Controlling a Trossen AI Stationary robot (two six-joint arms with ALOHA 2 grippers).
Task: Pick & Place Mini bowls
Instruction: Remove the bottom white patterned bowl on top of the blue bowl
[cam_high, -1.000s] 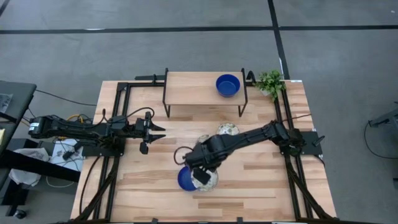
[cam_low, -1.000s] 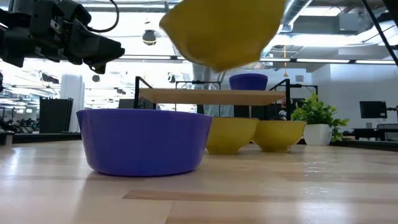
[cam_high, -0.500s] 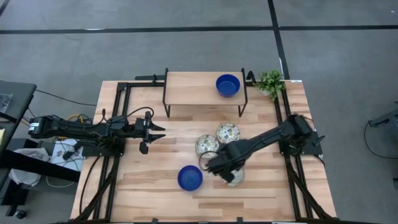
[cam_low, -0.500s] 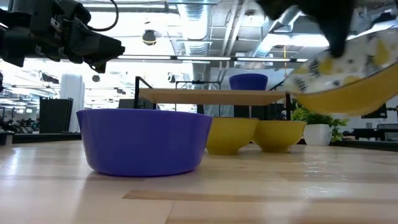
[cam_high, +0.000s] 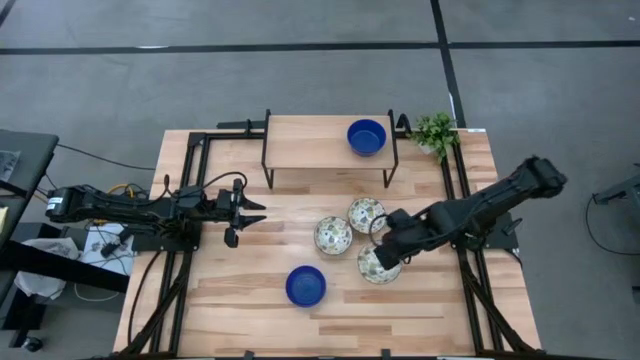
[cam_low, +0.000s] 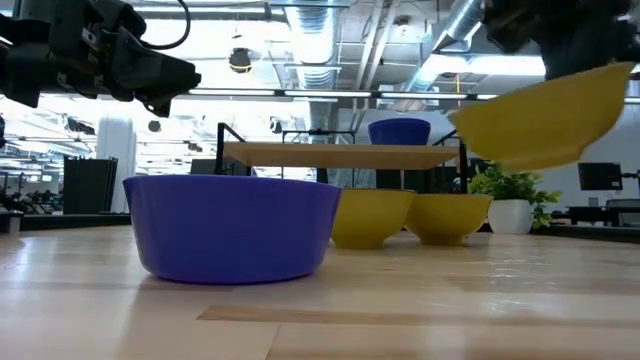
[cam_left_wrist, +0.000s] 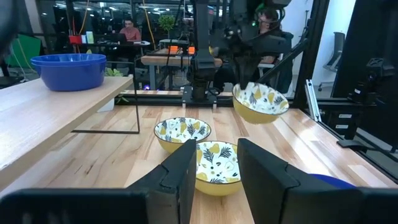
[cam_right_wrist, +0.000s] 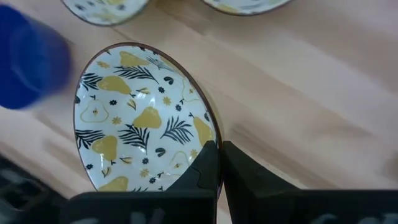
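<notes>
Right hand (cam_high: 388, 252) pinched shut on the rim of a patterned bowl (cam_high: 377, 264), carried clear above the counter (cam_high: 240, 290), mouth up and slightly tilted, no long axis to a round thing. Rim caught between the fingers (cam_right_wrist: 208, 163), bowl body reaching out past them. Just beside, two more patterned bowls (cam_high: 333, 235) (cam_high: 366, 213) resting upright on the wood, nearly touching each other. Farther out, one blue bowl (cam_high: 305, 285) on the counter near the front edge, another (cam_high: 367, 136) up on the shelf (cam_high: 310, 144), a small plant (cam_high: 435, 131) at the far corner. Left hand (cam_high: 250, 214) well apart at the left side, fingers partly open, empty.
</notes>
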